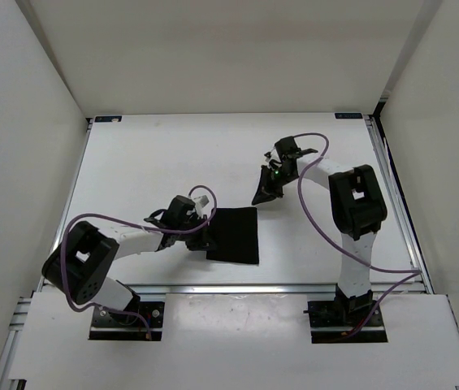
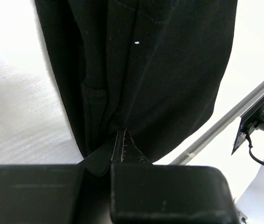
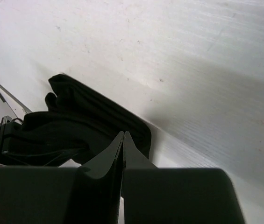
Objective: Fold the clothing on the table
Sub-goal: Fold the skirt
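I can read no text, label, brand, number or sign in any of my views. The blue corner marks point(image 1: 107, 119) on my table point(image 1: 172, 154) are too small for me to tell whether they carry writing.

**White surface point(image 1: 148, 162), one black piece of clothing point(image 1: 235, 236)**

Flat, white and rectangular, edged with metal rails point(image 1: 278, 288) and marked with small blue tabs point(image 1: 109, 119) at the two far corners. Lying directly on it, near the front rail and slightly left of centre: plain black clothing, spread as a rough rectangle, gathered into soft folds along its left edge.
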You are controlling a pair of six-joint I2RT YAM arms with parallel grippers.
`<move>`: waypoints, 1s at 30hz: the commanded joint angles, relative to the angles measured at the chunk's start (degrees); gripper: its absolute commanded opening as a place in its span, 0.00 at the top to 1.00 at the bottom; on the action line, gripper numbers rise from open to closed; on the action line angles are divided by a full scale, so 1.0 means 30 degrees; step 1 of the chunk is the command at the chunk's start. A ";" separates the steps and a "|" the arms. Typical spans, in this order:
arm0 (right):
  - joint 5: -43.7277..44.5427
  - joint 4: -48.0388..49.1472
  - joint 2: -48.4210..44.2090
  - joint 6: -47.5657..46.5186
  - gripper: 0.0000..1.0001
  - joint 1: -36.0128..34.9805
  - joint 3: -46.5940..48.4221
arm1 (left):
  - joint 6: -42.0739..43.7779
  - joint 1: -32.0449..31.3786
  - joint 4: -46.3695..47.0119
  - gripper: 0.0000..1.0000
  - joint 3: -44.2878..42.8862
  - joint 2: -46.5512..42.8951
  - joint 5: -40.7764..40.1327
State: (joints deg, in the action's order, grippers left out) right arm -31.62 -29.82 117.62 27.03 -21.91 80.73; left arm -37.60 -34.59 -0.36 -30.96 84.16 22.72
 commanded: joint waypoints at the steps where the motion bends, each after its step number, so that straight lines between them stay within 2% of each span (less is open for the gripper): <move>1: -0.0153 0.0187 -0.1760 0.0073 1.00 0.0039 -0.0219 | 0.0084 0.0511 -0.0259 1.00 -0.0135 -0.0893 -0.0514; 5: 0.0461 -0.0632 -0.4457 -0.0598 1.00 -0.0604 -0.0425 | -0.0354 0.1977 -0.1838 1.00 -0.2999 -0.2796 0.1035; 9: 0.0839 -0.1366 -0.6886 -0.0717 1.00 -0.0957 -0.1270 | -0.0853 0.2826 -0.2982 0.93 -0.5672 -0.3999 0.2092; 13: 0.0987 -0.1106 -0.9552 -0.0307 0.99 -0.0755 -0.3671 | 0.0081 0.3296 -0.4769 0.88 -0.5561 -0.5110 0.0313; 17: 0.0026 -0.0024 -1.2336 0.0510 0.73 0.0388 -0.7679 | 0.0903 0.4612 -0.6381 0.87 -0.3164 -0.6604 -0.0572; 18: -0.0124 0.0241 -1.2806 0.0716 0.70 0.0796 -0.8909 | 0.1136 0.4818 -0.6848 0.86 -0.2547 -0.6840 -0.0629; 19: -0.0183 0.0360 -1.3478 0.1008 0.63 0.1148 -0.9994 | 0.1457 0.5082 -0.7403 0.83 -0.2077 -0.7219 -0.0601; 21: -0.0388 0.1177 -1.4974 0.1214 0.52 0.1503 -1.1693 | 0.1723 0.5347 -0.7904 0.52 -0.1374 -0.7923 -0.0836; 23: -0.0824 0.1851 -1.6496 0.1945 0.52 0.2495 -1.3281 | 0.2046 0.5903 -0.8257 0.41 -0.0639 -0.8392 -0.0719; 25: -0.1179 0.2411 -1.7405 0.2269 0.52 0.3198 -1.4805 | 0.2134 0.6167 -0.8171 0.42 0.0005 -0.8571 -0.0688; 26: -0.1354 0.2644 -1.7759 0.2300 0.53 0.3347 -1.5071 | 0.2164 0.6226 -0.8055 0.49 0.0037 -0.8542 -0.0544; 27: -0.1501 0.2675 -1.7762 0.2474 0.56 0.3465 -1.5335 | 0.2106 0.6285 -0.7851 0.64 0.0240 -0.8455 -0.0368; 28: -0.1647 0.2879 -1.7907 0.2273 0.62 0.3640 -1.5221 | 0.1989 0.6256 -0.7472 0.76 0.0271 -0.8106 0.0040; 29: -0.1707 0.2823 -1.7793 0.2184 0.67 0.3642 -1.5191 | 0.1495 0.6314 -0.6830 1.00 0.0271 -0.7986 0.0566; 30: -0.1765 0.2677 -1.7560 0.2096 0.80 0.3700 -1.5191 | 0.1432 0.6228 -0.6649 1.00 0.0358 -0.7753 0.0803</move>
State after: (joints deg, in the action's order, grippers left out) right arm -34.04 -25.87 65.06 32.75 -11.40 34.76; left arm -32.95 -16.08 -23.49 -30.26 60.66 22.00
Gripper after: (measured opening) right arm 0.255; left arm 0.049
